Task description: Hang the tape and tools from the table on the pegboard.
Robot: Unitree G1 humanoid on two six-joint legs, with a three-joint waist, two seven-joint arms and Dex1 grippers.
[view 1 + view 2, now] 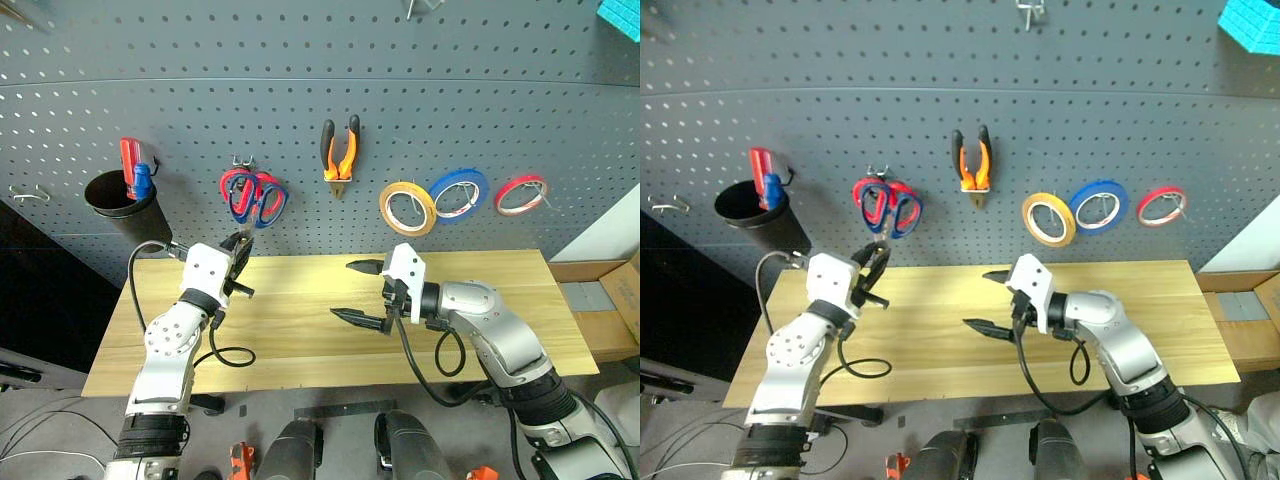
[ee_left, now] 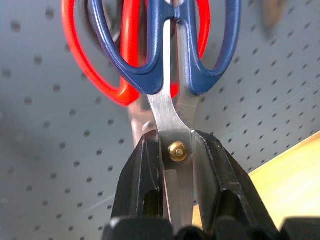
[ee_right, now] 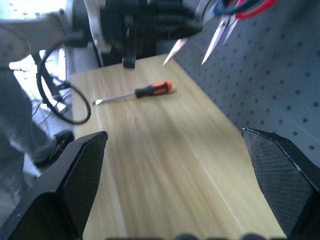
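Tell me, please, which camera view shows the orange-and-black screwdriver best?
The right wrist view: the screwdriver lies in plain sight on the table, handle and shaft both clear. In the two head views the left gripper and its arm stand over that spot, so I cannot make it out there.

Open: tabletop (image 1: 300,330) bare between both arms.
Blocked: hook by red-handled scissors (image 1: 238,188); left edge by slim screwdriver (image 3: 135,93).

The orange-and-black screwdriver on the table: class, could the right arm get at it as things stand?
Probably yes: the right gripper has open, empty jaws, and bare table lies between it and the screwdriver.
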